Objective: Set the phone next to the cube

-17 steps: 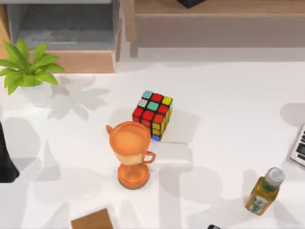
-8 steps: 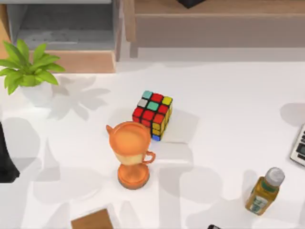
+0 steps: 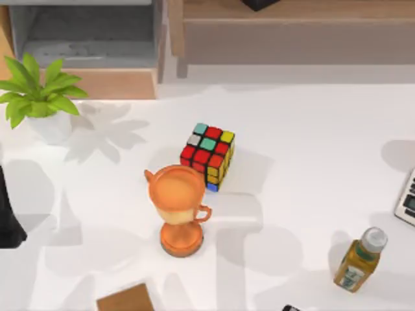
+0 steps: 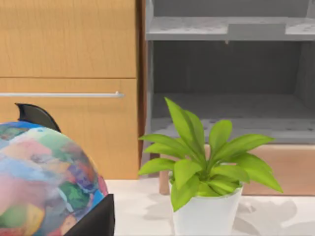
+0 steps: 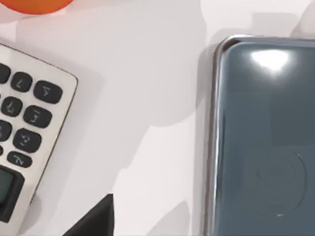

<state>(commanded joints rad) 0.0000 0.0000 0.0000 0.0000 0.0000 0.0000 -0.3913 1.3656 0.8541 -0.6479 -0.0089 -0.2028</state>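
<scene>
Right wrist view: the phone [image 5: 263, 142] lies flat on the white table [image 5: 147, 98] directly under my right wrist, glossy dark face up, silver rim along its edge. Whether my right gripper's fingers are spread or pressed together I cannot tell. A keypad device [image 5: 22, 123] lies beside the phone, apart from it. From above, the cube [image 3: 208, 155] sits mid-table, just beside the orange trophy cup [image 3: 179, 208], well apart from the juice bottle [image 3: 358, 259] near the right edge. Cube, cup and bottle lie as they did a second ago. My left arm stays parked by the plant [image 4: 206, 167] and a globe [image 4: 44, 182].
</scene>
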